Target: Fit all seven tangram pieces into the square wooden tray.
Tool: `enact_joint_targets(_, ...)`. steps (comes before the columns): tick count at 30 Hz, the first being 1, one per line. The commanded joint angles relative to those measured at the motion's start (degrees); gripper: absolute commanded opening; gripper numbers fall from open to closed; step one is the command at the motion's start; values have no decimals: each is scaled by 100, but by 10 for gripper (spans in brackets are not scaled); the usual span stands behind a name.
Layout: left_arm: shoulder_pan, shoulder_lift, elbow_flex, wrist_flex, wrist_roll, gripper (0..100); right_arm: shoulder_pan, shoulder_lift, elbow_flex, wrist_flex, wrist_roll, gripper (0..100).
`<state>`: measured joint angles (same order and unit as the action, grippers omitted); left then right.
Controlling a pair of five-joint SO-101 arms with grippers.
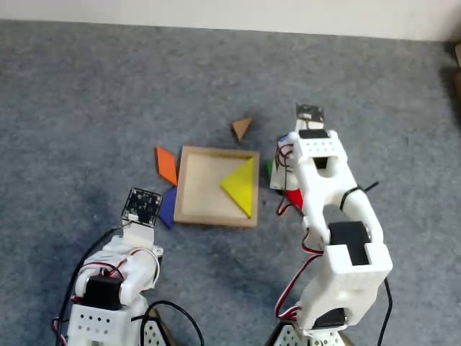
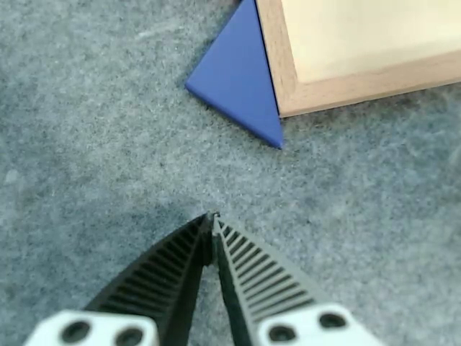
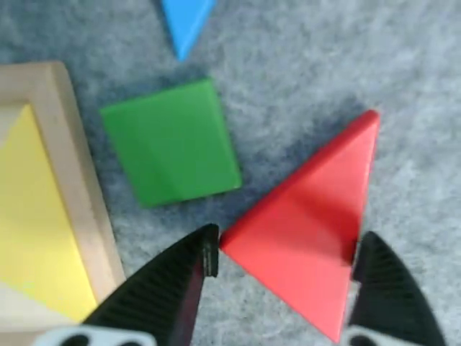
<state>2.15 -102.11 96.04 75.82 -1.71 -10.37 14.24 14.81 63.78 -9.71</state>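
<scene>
Across the whole scene, grey carpet serves as the work surface, w/ a pale strip along its far edge. R arm stretches fwd beside the tray; L arm sits lower, near the tray's other side. Tray lies flat mid-carpet, holding just a yellow triangle against its R wall. Red triangle lies on carpet outside; R gripper is spread wide, one finger either side of it. Blue triangle touches the tray's near L corner; L gripper hangs nearby, tips pressed together, nothing btwn. Orange parallelogram sits by the L wall, green square just beside the R wall, brown triangle beyond the far wall, light-blue triangle past the green.
</scene>
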Motion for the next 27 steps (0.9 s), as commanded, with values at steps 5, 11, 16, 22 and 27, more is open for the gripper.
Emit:
enact_joint_targets(5,-48,-189,110,26,-44,7,84,-145,-259,-22,0,208)
enact_joint_targets(11,-48,-189,110,26,-44,7,57,-831,-259,453,18,203)
enact_joint_targets(16,-48,-189,110,26,-44,7,40,-1578,-224,602,378,202)
enact_joint_targets(22,-48,-189,110,26,-44,7,-338,-1842,-259,664,1679,202)
enact_joint_targets(27,-48,-189,110,26,-44,7,-400,-1833,-251,655,1169,207)
